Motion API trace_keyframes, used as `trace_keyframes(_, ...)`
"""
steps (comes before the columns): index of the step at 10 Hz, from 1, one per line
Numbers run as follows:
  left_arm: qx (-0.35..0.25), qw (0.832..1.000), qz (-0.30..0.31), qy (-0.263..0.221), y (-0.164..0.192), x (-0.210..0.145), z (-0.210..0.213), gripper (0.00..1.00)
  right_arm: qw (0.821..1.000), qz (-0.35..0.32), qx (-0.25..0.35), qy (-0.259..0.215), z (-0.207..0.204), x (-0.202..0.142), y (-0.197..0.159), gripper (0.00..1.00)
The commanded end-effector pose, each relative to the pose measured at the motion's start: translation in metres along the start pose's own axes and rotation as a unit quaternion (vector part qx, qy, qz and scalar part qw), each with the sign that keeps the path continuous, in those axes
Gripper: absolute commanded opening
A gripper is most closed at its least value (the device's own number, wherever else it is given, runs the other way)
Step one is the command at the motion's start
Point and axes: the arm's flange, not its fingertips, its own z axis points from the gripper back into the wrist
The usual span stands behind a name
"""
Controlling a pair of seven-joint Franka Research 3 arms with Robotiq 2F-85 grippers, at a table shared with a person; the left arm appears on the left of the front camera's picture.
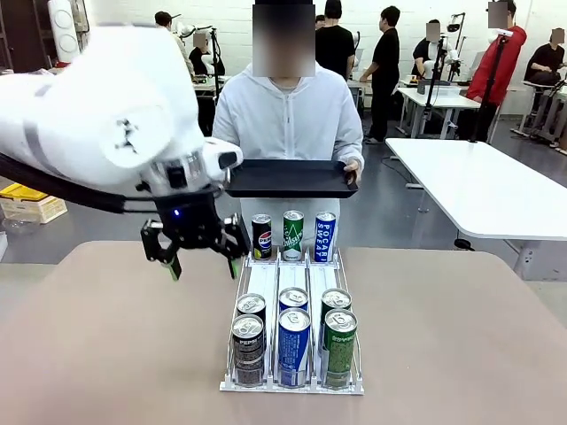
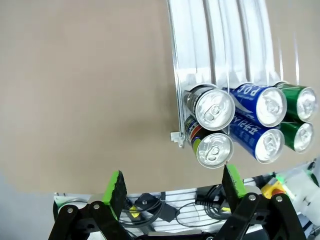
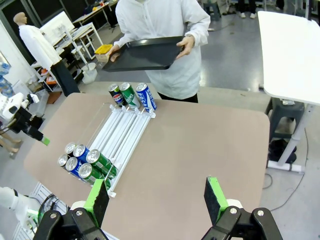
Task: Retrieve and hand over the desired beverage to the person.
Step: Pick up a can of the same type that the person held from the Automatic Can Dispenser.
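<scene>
Front view | rack (image 1: 264, 280) holds nine cans (image 1: 293, 345) | person (image 1: 288, 115) holds black tray (image 1: 288, 178)

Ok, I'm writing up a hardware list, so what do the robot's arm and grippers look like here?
The left arm is glossy white with rounded casings, a grey band and a black cable running beneath; a small blue light glows at its wrist. The left gripper is black, with bolted linkages and green pads. The right gripper looks the same.
</scene>
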Motion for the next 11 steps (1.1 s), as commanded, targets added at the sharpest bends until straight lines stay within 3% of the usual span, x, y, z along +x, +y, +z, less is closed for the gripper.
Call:
trace_keyframes(1,0.008,1.0,-0.003,0.011,0.001,0.005,-0.003,1.0,1.0,-0.001,0.001,0.0,-0.002,-0.001,-0.001,1.0)
trace_keyframes(11,0.006,1.0,-0.004,0.009,-0.003,0.0,-0.008,1.0,1.0,-0.001,0.001,0.0,-0.002,-0.001,-0.001,1.0)
